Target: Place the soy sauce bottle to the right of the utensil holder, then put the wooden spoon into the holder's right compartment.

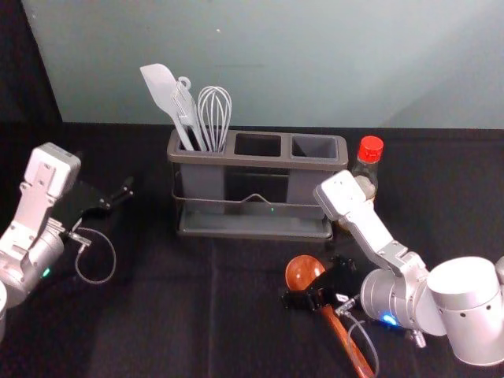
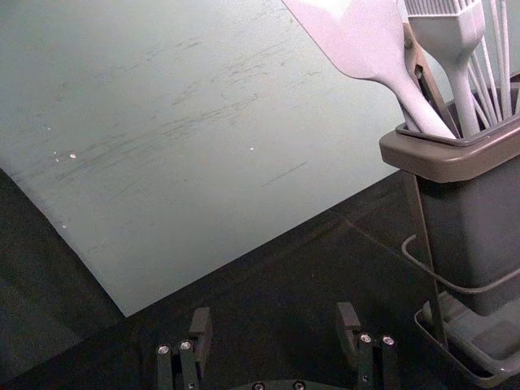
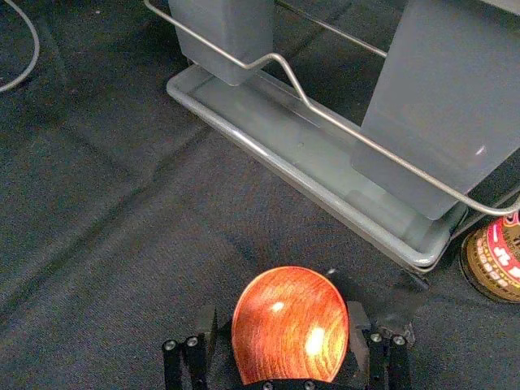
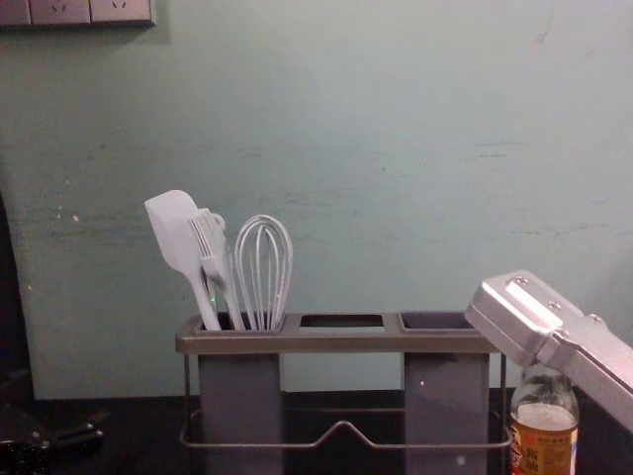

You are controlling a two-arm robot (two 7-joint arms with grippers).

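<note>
Nearest us, the spoon (image 1: 302, 274) lies at five o'clock from the holder (image 1: 268, 162), the right pincer (image 3: 282, 310) spread astride it, presumably for handle-first entry. We find the bottle (image 1: 370, 150) placed at three; left pincer (image 2: 274, 313) idle, parted, at nine.

The wooden spoon (image 3: 290, 325) looks glossy and smooth, its grain showing. Matt, wrinkled cloth covers the tabletop (image 3: 122, 211). The utensil holder (image 1: 253, 161) has smooth plastic compartments and a thin metal wire; the whisk (image 4: 263, 267) looks smooth.
</note>
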